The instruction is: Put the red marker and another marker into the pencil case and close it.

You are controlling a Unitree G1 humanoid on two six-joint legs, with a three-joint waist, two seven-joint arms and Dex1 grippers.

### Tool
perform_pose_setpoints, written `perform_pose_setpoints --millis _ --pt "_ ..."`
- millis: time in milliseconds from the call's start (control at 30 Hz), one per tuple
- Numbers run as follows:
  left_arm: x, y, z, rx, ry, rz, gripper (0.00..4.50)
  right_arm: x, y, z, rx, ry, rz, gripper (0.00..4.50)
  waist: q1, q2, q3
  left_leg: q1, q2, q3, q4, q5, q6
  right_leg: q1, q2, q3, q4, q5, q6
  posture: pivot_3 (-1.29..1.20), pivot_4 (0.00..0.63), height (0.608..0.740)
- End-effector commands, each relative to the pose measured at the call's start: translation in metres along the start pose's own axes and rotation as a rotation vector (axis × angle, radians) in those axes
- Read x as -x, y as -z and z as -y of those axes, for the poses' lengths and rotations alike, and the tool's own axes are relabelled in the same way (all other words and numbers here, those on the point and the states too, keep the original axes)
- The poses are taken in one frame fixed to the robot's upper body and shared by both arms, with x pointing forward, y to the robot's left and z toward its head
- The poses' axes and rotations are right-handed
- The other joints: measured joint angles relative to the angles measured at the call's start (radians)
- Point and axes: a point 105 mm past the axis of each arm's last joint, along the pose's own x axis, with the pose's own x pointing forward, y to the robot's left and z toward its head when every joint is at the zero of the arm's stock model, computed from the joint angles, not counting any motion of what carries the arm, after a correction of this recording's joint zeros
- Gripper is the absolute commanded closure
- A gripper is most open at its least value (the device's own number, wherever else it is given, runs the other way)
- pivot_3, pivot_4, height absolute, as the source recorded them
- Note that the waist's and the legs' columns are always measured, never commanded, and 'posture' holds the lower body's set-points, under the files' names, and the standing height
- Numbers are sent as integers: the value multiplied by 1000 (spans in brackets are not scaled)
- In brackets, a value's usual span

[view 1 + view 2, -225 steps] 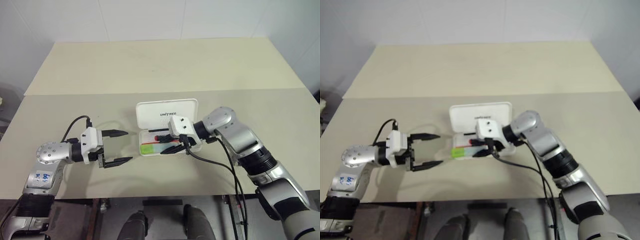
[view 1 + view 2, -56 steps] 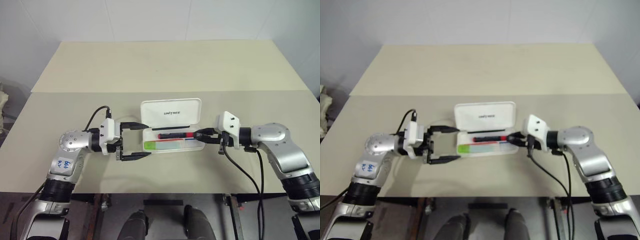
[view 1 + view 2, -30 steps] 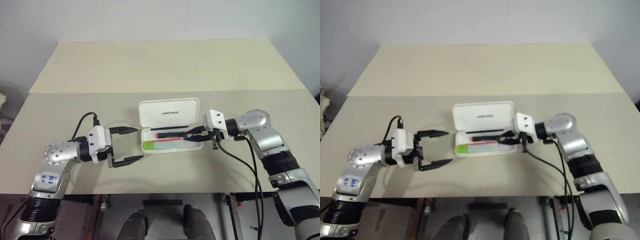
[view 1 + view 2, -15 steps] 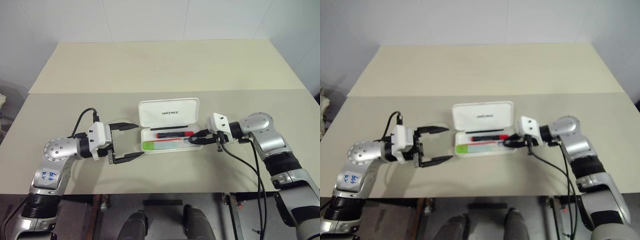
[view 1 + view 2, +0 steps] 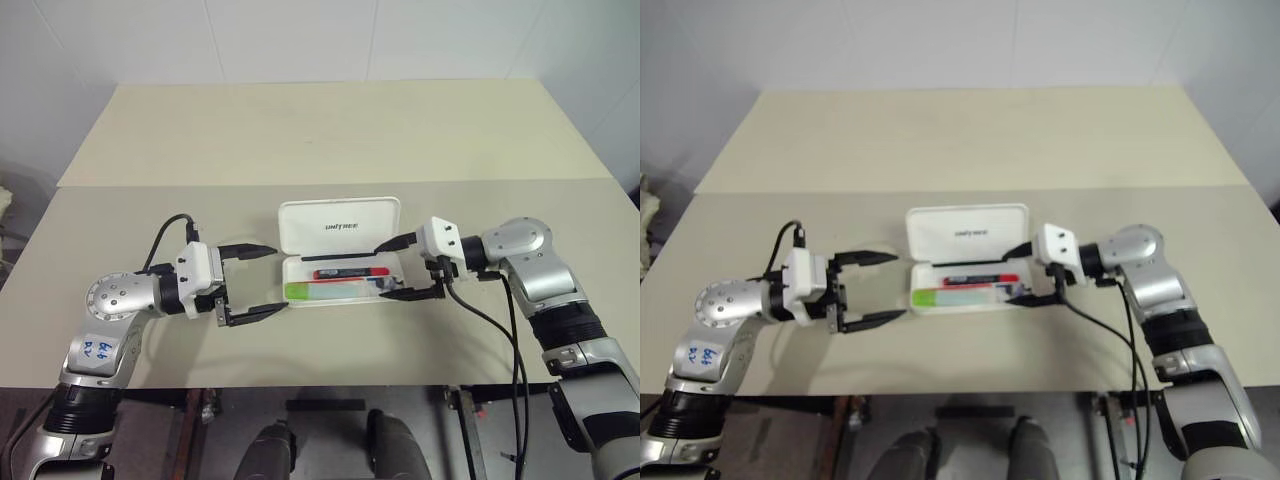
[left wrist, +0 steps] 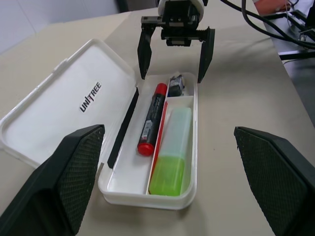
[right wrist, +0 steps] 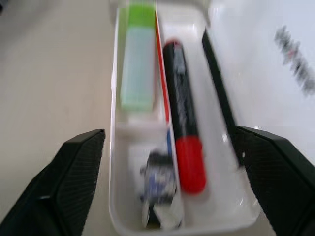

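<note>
The white pencil case (image 5: 340,225) lies open in the middle of the table, its "UNITREE" lid tilted back. Inside, the red marker (image 5: 350,272) rests in the far compartment and the light-green marker (image 5: 320,290) in the near one. A small dark lump (image 6: 175,84) sits at the case's right end. My right gripper (image 5: 382,271) is open at that right end, one finger over the lid's corner and one by the front rim, holding nothing. To the left of the case, my left gripper (image 5: 278,278) is open and empty, pointing at its left end.
The beige table (image 5: 300,140) stretches far behind the case, with a seam across it just beyond the lid. Black cables hang from both wrists near the table's front edge (image 5: 330,385).
My right gripper has gone from shut to wide open at the case's right end. The left gripper has stayed open in place. Both markers lie in the case as before.
</note>
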Motion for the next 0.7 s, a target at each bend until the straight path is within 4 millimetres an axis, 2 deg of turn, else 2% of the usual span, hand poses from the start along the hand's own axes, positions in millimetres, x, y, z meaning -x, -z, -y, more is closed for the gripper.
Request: perform_pose_setpoints --millis 33,167,433,533,700 --pt "4 -2 -5 -22 -8 -10 0 17 -20 3 30 47 59 55 1 0 0 0 0 0 0 0 0 0 0 0 0 0 0 0 150 740" --pt "6 0 -8 -19 -15 -10 0 37 -23 3 -7 126 79 55 5 0 0 -1 0 0 0 0 0 0 0 0 -1 0 0 0 150 740" --pt "14 7 -16 -14 -25 -9 0 80 3 -8 -65 280 -2 55 1 0 0 0 0 1 0 0 0 0 0 0 0 0 0 0 150 740" --pt "16 6 -20 -15 -26 17 586 89 7 -13 -83 318 -9 0 1 0 0 0 0 2 0 0 0 0 0 0 1 0 0 0 150 740" --pt "15 6 -26 -27 -38 28 2250 87 6 -19 -90 320 -3 0 2 0 0 1 0 2 1 0 0 0 0 1 1 0 0 0 150 740"
